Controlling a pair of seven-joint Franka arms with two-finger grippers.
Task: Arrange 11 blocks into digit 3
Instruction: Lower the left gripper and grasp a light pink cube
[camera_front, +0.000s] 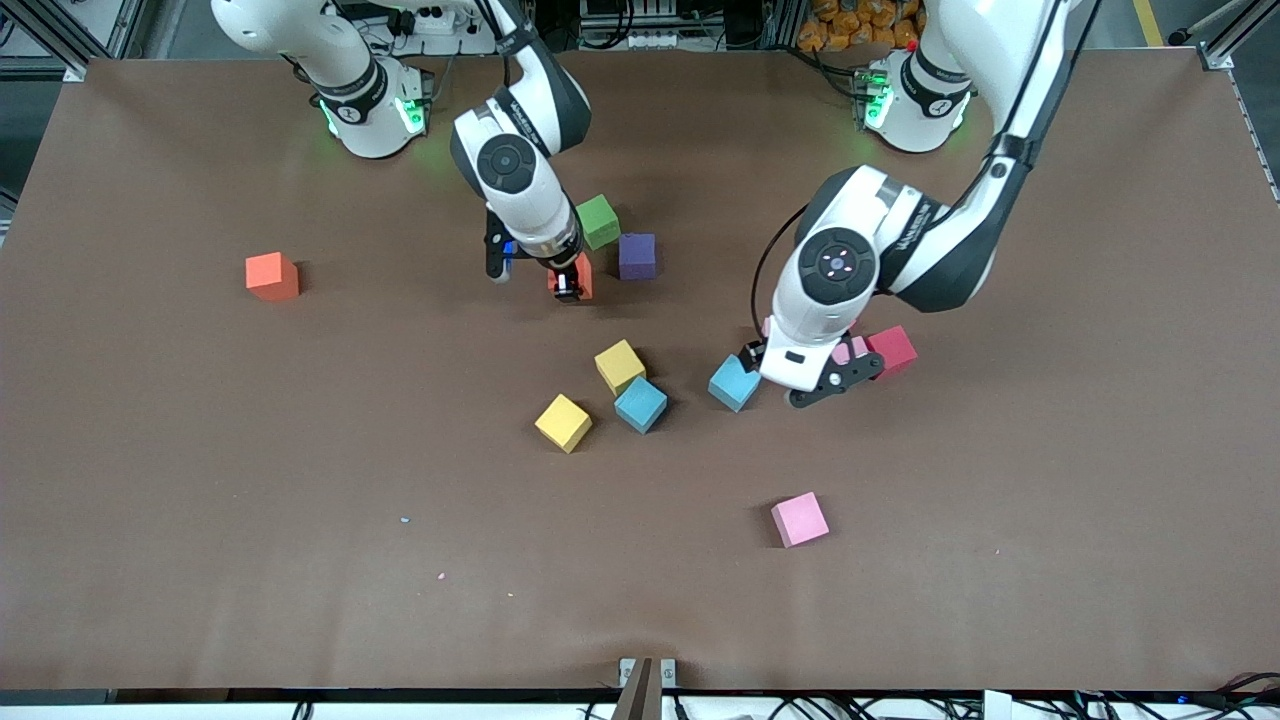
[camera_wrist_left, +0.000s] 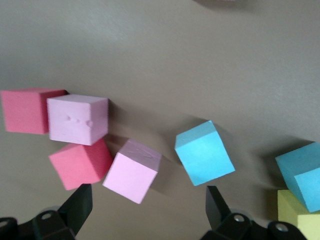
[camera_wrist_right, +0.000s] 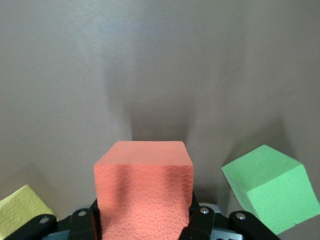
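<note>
My right gripper (camera_front: 570, 283) is shut on an orange-red block (camera_front: 583, 274), low over the table beside the purple block (camera_front: 637, 256) and the green block (camera_front: 598, 221). In the right wrist view the block (camera_wrist_right: 142, 185) fills the gripper (camera_wrist_right: 142, 222); the green block (camera_wrist_right: 270, 187) lies beside it. My left gripper (camera_front: 800, 385) is open over a cluster of two pink and two red blocks. A pink block (camera_wrist_left: 132, 170) lies just ahead of the gripper's (camera_wrist_left: 148, 210) gap, a light blue block (camera_wrist_left: 204, 152) beside it. No digit figure shows.
An orange block (camera_front: 272, 276) lies alone toward the right arm's end. Two yellow blocks (camera_front: 620, 366) (camera_front: 563, 422) and a light blue block (camera_front: 640, 404) sit mid-table, another light blue block (camera_front: 735, 382) by the left gripper. A lone pink block (camera_front: 800, 519) lies nearer the front camera.
</note>
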